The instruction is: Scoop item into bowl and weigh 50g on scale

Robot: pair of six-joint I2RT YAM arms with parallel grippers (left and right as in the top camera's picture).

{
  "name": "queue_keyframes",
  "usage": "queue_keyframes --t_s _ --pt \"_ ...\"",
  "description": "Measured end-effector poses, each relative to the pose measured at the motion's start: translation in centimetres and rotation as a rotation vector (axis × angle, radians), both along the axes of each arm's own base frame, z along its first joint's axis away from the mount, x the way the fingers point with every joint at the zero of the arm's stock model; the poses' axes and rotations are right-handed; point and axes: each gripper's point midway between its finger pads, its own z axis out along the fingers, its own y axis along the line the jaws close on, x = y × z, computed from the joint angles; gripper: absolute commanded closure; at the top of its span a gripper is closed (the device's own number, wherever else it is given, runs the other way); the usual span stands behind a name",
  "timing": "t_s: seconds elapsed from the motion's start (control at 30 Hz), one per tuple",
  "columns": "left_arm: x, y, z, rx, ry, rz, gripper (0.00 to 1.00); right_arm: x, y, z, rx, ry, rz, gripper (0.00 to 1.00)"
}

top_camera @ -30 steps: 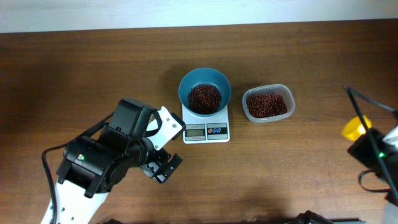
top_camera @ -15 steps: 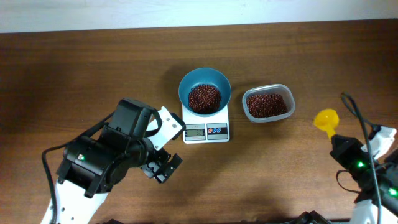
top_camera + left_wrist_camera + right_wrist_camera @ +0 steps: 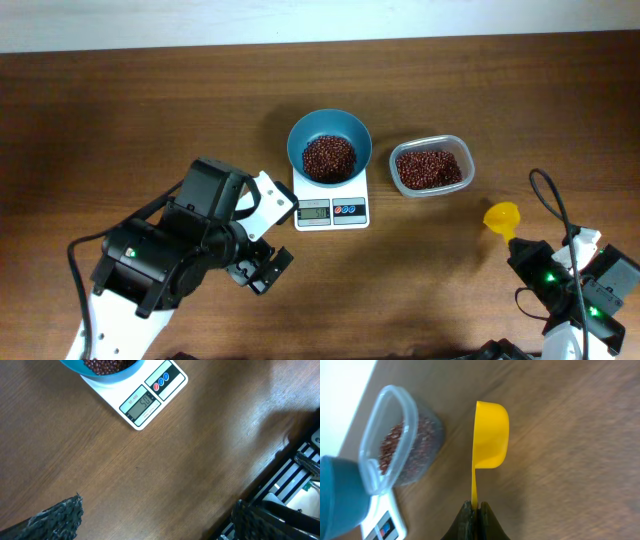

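Right, status: bowl [image 3: 329, 122] sits on the scale [image 3: 331, 208], mid-counter [image 3: 150, 110]. It holds a heap of beans [image 3: 328, 158], piled in the centre with bare teal wall showing all round. In the left wrist view the scale display [image 3: 141, 404] shows what looks like 50, with the red and blue buttons just beside it.

Clear container [image 3: 430, 140] stands just right of the scale, close but apart. More beans [image 3: 430, 169] cover its bottom.

Left arm [image 3: 170, 260] is parked to the left of the scale, towards the front. Left jaws are spread wide with nothing between them. The left wrist view shows only bare counter in the gap, and the scale's front corner sits at the top of that frame.

Right arm [image 3: 560, 285] is at the front right corner. Right jaws are pressed together, pinching the thin handle of the yellow scoop [image 3: 501, 216]. In the right wrist view the handle runs straight out from the fingertips [image 3: 468, 512] to the cup [image 3: 490, 435].

From above, the scoop is near the container, off its front right corner and apart from it. Its cup shows plain yellow. It hangs over the counter without touching it.
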Motion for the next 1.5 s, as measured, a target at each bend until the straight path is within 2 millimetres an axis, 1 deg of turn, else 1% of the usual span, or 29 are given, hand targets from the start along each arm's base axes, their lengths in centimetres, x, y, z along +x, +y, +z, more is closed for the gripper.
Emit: queue_keyframes --t_s 0.03,0.07,0.1,0.13,0.23,0.3,0.4,0.43,0.57,0.77,0.97,1.07,1.13,1.2,1.3,1.33,1.37,1.4,1.47,1.5 --pt "0.0 0.0 0.0 0.0 0.0 0.0 0.01 -0.2 -0.1 -0.2 -0.002 0.013 -0.007 0.85" --pt "0.0 0.0 0.0 0.0 0.0 0.0 0.01 -0.4 -0.1 -0.4 -0.001 0.026 -0.014 0.74" --pt "0.0 0.0 0.0 0.0 0.0 0.0 0.01 -0.6 -0.1 -0.6 0.0 0.039 -0.02 0.59" --pt "0.0 0.0 0.0 0.0 0.0 0.0 0.01 -0.7 -0.1 -0.7 0.003 0.049 -0.025 0.5" --pt "0.0 0.0 0.0 0.0 0.0 0.0 0.01 -0.9 -0.1 -0.9 0.008 0.06 -0.034 0.44" --pt "0.0 0.0 0.0 0.0 0.0 0.0 0.01 -1.1 -0.1 -1.1 0.012 0.072 -0.038 0.23" --pt "0.0 0.0 0.0 0.0 0.0 0.0 0.01 -1.3 -0.1 -1.2 0.02 0.085 -0.055 0.08" --pt "0.0 0.0 0.0 0.0 0.0 0.0 0.01 -1.3 -0.2 -1.3 0.021 0.09 -0.063 0.0" --pt "0.0 0.0 0.0 0.0 0.0 0.0 0.01 -2.3 -0.9 -2.2 0.029 0.159 -0.143 0.01" --pt "0.0 0.0 0.0 0.0 0.0 0.0 0.01 -5.3 -2.9 -3.9 0.014 0.324 -0.364 0.01" --pt "0.0 0.0 0.0 0.0 0.0 0.0 0.01 -7.0 -3.7 -4.8 -0.01 0.411 -0.439 0.01" --pt "0.0 0.0 0.0 0.0 0.0 0.0 0.01 -7.2 -4.0 -5.0 -0.014 0.43 -0.465 0.01" --pt "0.0 0.0 0.0 0.0 0.0 0.0 0.01 -6.4 -3.2 -4.8 0.027 0.398 -0.42 0.01" --pt "0.0 0.0 0.0 0.0 0.0 0.0 0.01 -5.1 -2.3 -3.7 0.064 0.34 -0.347 0.01" --pt "0.0 0.0 0.0 0.0 0.0 0.0 0.01 -2.7 -1.5 0.1 0.069 0.212 -0.226 0.01" --pt "0.0 0.0 0.0 0.0 0.0 0.0 0.01 -1.8 -1.0 2.7 0.06 0.141 -0.16 0.01" --pt "0.0 0.0 0.0 0.0 0.0 0.0 0.01 -1.3 -0.6 4.4 0.05 0.096 -0.121 0.01" --pt "0.0 0.0 0.0 0.0 0.0 0.0 0.01 -0.9 0.0 6.7 0.036 0.041 -0.078 0.01" --pt "0.0 0.0 0.0 0.0 0.0 0.0 0.01 -0.3 1.1 12.2 -0.016 -0.087 0.0 0.01" --pt "0.0 0.0 0.0 0.0 0.0 0.0 0.01 -0.4 1.5 14.4 -0.048 -0.132 0.023 0.01"
